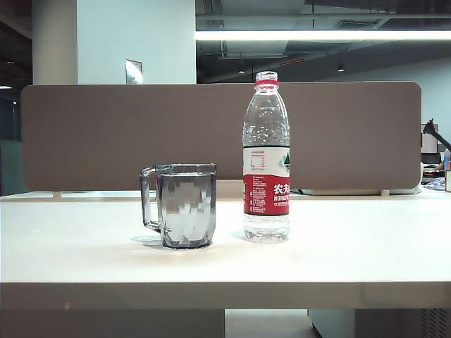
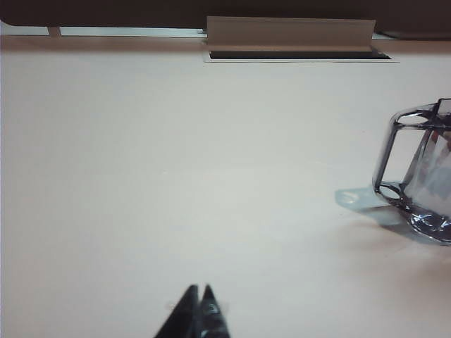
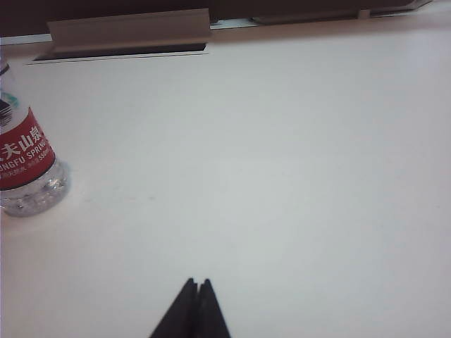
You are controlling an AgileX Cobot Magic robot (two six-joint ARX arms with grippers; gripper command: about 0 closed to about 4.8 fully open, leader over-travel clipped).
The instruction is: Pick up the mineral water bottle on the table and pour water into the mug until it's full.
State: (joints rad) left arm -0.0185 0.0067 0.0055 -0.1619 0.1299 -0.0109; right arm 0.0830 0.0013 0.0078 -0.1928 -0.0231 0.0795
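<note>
The mineral water bottle (image 1: pixel 266 158) stands upright and uncapped on the table (image 1: pixel 352 246), its red-and-white label facing the exterior view; its lower part (image 3: pixel 25 165) also shows in the right wrist view. Just to its left stands the smoky-grey faceted mug (image 1: pixel 181 205), handle to the left, with water filling it high; its handle side (image 2: pixel 416 172) appears in the left wrist view. My left gripper (image 2: pixel 199 290) is shut and holds nothing, well away from the mug. My right gripper (image 3: pixel 196 283) is shut and holds nothing, apart from the bottle. Neither arm shows in the exterior view.
A brown-grey partition panel (image 1: pixel 211 134) backs the table. A raised cable-slot cover (image 2: pixel 289 35) sits at the table's far edge, also seen as the cover (image 3: pixel 130 32) from the right wrist. Office clutter (image 1: pixel 437 169) lies behind at the far right.
</note>
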